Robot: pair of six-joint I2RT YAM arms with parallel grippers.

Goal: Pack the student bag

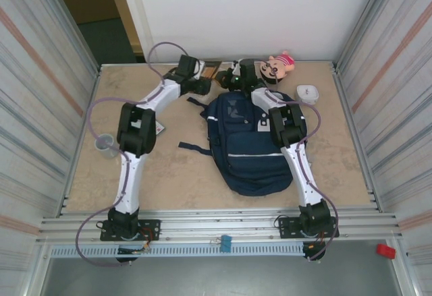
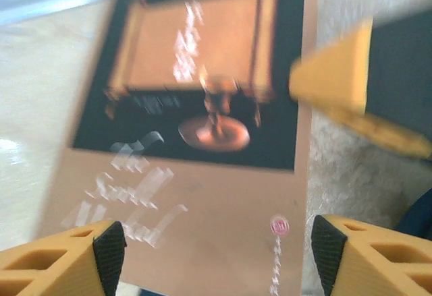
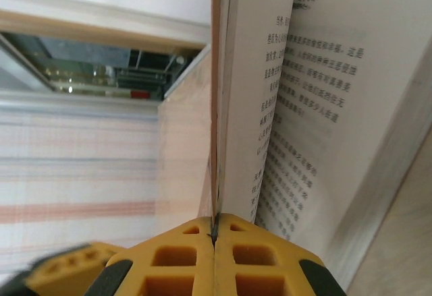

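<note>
My right tool (image 3: pixel 214 232) is pinched fully shut on the thin cover of the book (image 3: pixel 317 107), holding it apart from the printed pages; I judge that gives me an edge to lift by. My left tool (image 2: pixel 219 252) is wide open and empty, its fingers (image 2: pixel 111 252) straddling the book's near edge, likely for a firmer hold. The student bag (image 1: pixel 251 149) lies flat mid-surface (image 1: pixel 182 174), close to the book

Book cover (image 2: pixel 202 195) motion-blurred, lettering illegible; right side of the student bag (image 1: pixel 246 168) under the right arm (image 1: pixel 300 164).
</note>
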